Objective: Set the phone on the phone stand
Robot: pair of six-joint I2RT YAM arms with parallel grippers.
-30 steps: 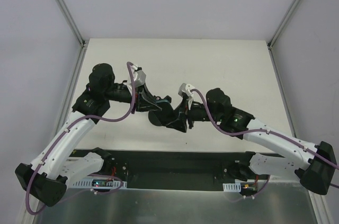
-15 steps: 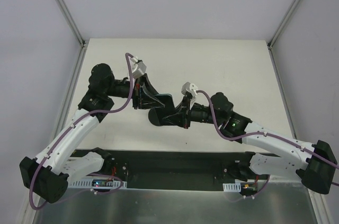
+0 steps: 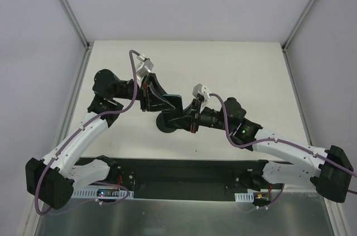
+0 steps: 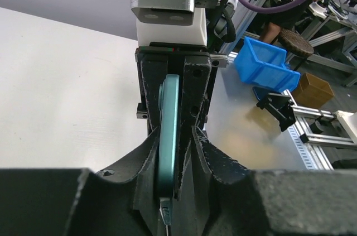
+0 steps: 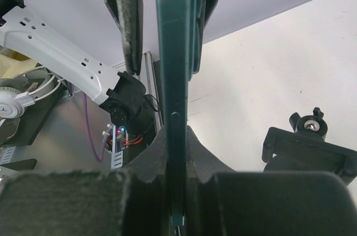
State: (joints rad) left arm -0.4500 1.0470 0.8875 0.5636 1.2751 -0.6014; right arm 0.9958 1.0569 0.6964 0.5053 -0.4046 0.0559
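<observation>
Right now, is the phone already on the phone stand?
No, the right claw grips the phone edge-on, apart from the phone stand.

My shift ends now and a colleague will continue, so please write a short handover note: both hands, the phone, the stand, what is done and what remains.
Left hand: jaws slightly apart around one end of the phone, with a gap on one side.
Right hand: shut on the phone's other end, which is edge-on in the air.
Phone stand: on the table beside the hands, no phone on it.
Done: phone lifted and gripped by the right hand.
Left to do: draw the right hand away, then set the phone on the stand.
</observation>
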